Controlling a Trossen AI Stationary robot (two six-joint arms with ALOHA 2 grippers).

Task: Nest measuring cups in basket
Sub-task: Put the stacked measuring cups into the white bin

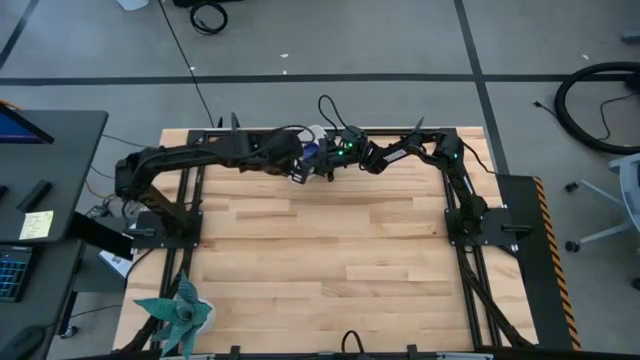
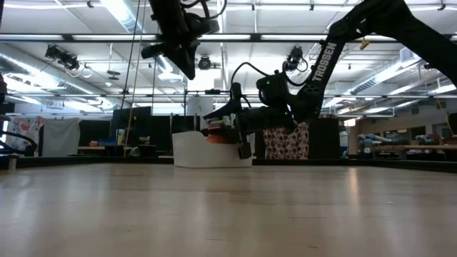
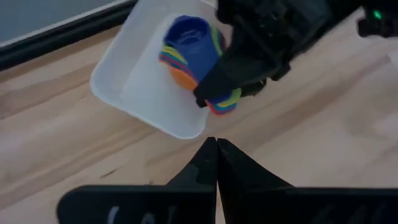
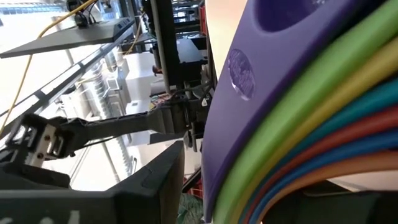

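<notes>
At the far edge of the table: you are looking at both arms meeting over the basket [image 3: 134, 87], which is sitting near the middle of the far side.
Stack: the measuring cups [image 3: 196, 53] are sitting nested as one bundle, a dark blue cup on top with green, yellow, light blue, red and orange rims showing beneath it.
Stack position: the bundle is held up at the basket's right end, its handles reaching out over the rim toward the right arm.
Right gripper [image 3: 214, 93]: it is reaching in from the right, jaws closed around the stacked handles, as the right wrist view, filled with layered coloured edges, suggests.
Left gripper [image 3: 216, 146]: it is hovering above the near side of the basket, jaws pressed together and carrying nothing.
Table [image 1: 330, 250]: you are seeing no loose cup anywhere on the wood in the high view.
Progress: by these pictures the nesting is looking finished, and the stack is still held up at the top of the white walls.
Remaining: you are probably left with lowering the stack into the basket, letting the handles go and drawing the right arm clear without tipping the bundle.
</notes>
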